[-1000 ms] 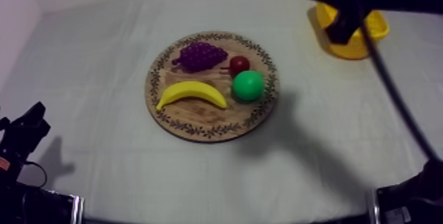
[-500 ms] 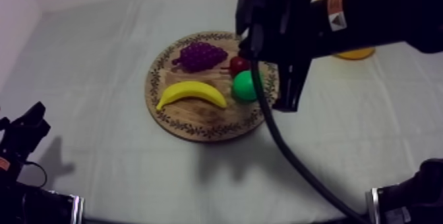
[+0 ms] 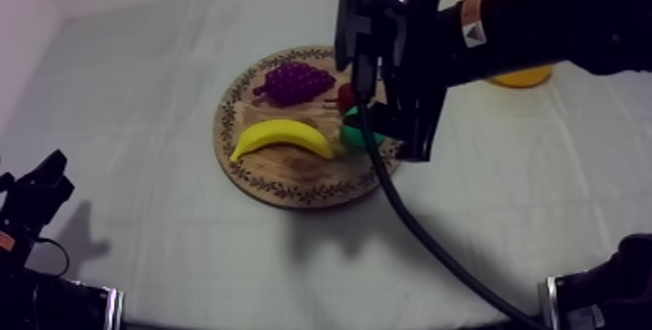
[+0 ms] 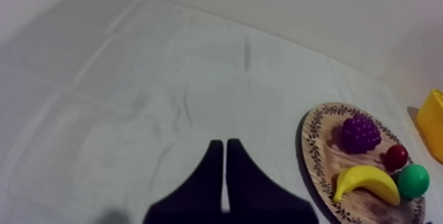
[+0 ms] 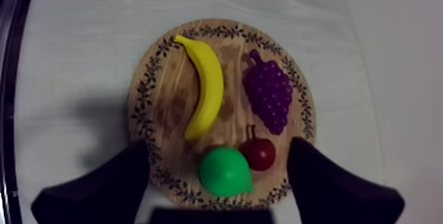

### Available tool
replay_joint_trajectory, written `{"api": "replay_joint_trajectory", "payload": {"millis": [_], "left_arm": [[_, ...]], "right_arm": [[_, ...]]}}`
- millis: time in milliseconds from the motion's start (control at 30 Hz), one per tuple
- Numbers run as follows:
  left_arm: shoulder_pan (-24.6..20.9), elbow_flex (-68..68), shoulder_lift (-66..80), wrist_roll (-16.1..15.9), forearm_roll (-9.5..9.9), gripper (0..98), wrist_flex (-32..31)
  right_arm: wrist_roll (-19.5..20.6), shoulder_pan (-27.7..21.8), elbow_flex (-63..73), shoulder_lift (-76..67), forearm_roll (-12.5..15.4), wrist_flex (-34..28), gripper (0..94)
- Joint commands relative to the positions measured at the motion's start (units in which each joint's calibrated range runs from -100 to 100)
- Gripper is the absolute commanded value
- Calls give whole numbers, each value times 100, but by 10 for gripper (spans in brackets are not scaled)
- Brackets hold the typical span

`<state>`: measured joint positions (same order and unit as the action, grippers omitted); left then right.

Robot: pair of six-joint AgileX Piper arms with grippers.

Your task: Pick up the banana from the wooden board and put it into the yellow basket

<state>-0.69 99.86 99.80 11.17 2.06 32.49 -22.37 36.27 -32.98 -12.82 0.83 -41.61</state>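
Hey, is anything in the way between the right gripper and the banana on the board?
Nothing covers the banana. The right gripper hangs open above the wooden board. The pear lies by the banana's near end, the small red fruit beside it, both between the spread fingers, so watch those.

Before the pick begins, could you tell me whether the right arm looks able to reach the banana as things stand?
Probably yes: the right gripper hangs open above the wooden board, and the banana lies bare there beside the grapes and pear, with nothing over it.
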Motion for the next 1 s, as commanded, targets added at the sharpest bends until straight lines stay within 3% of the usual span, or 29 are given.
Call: {"api": "replay_joint_trajectory", "payload": {"millis": [0, 967], "left_arm": [[0, 3, 3, -1, 1, 1, 1], [0, 3, 3, -1, 1, 1, 1]], "right_arm": [[-16, 1, 36, 54, 21, -60, 605], [72, 124, 2024, 2979, -30, -1097, 598]]}}
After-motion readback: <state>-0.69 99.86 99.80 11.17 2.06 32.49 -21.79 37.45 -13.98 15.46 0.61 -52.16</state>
